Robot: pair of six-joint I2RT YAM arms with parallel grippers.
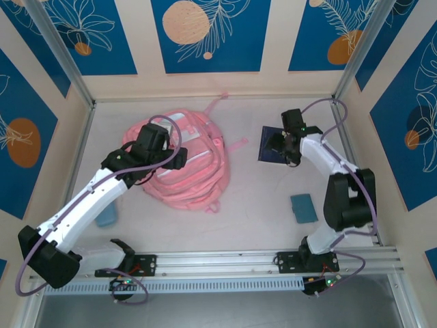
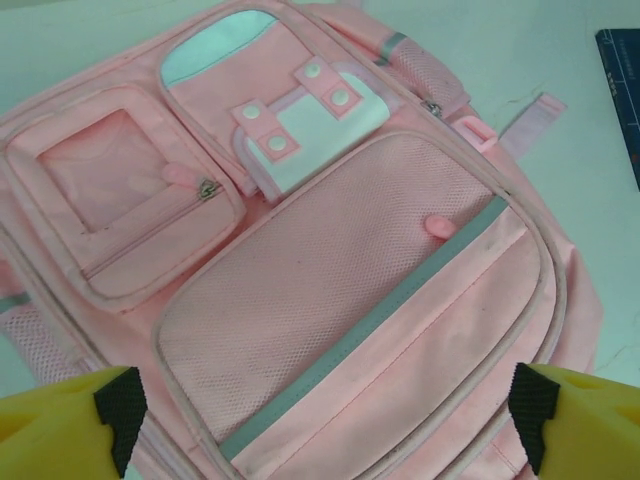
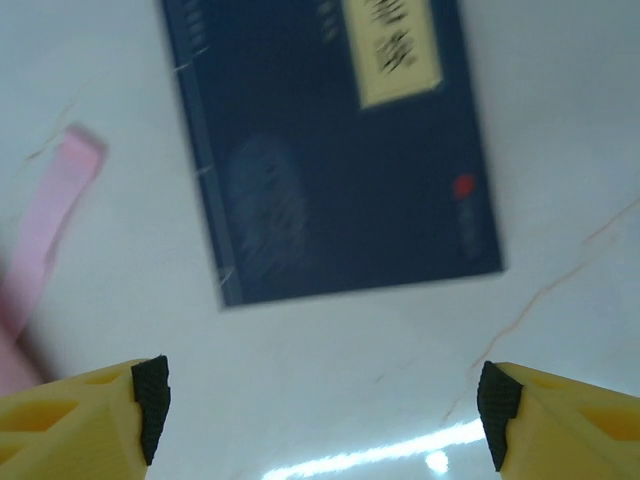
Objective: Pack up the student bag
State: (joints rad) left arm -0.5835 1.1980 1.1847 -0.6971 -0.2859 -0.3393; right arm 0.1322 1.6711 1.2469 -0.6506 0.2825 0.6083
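The pink student bag (image 1: 194, 171) lies flat at the middle left of the table, front pockets up. My left gripper (image 1: 179, 158) hovers over its near part, open; in the left wrist view the mesh pocket (image 2: 330, 290) and white patch (image 2: 320, 125) spread out between the yellow fingers (image 2: 65, 420). A dark blue book (image 1: 270, 145) lies flat right of the bag. My right gripper (image 1: 278, 145) hangs above it, open; the book (image 3: 330, 140) sits ahead of the wide-apart fingertips (image 3: 152, 405), with bare table between them.
A teal pad (image 1: 304, 208) lies near the right arm's base. A light blue object (image 1: 107, 216) sits partly under the left arm. A pink strap (image 3: 45, 230) trails toward the book. Panelled walls and metal posts enclose the table.
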